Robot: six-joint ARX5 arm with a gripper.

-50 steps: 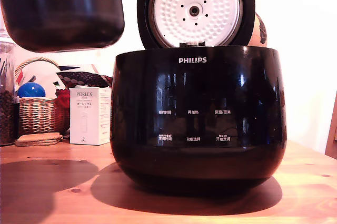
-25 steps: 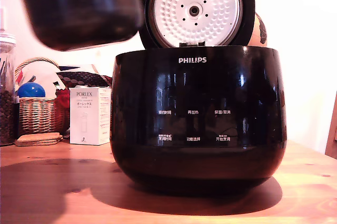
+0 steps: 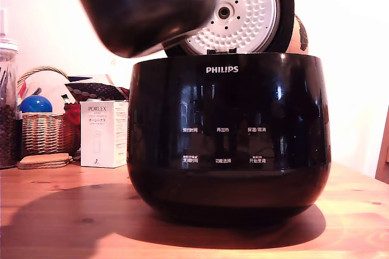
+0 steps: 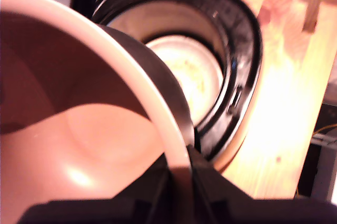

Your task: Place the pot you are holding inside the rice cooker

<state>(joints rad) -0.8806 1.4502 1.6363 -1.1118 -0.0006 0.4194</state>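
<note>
The pot [image 3: 143, 6], dark and round-bottomed, hangs tilted in the air above the left part of the rice cooker's rim in the exterior view, covering part of the raised lid [image 3: 246, 10]. The rice cooker [image 3: 228, 137] is glossy black with a PHILIPS logo and stands open on the table. In the wrist view my gripper [image 4: 179, 174] is shut on the pot's pale rim, one finger on each side of the wall. The pot's inside [image 4: 68, 129] fills the near side of that view, and the cooker's open cavity [image 4: 189, 69] lies just beyond it. The exterior view does not show the gripper.
On the wooden table [image 3: 61, 222], at the exterior view's left, stand a white PORLEX box [image 3: 103, 134], a wicker basket [image 3: 42, 131] holding a blue ball [image 3: 35, 104], a glass jar [image 3: 7, 107] and cork coasters [image 3: 44, 161].
The pot has travelled toward the exterior view's right and tipped over more. It now overlaps the lid and hangs over the cooker's left rim. The cooker has not moved.
</note>
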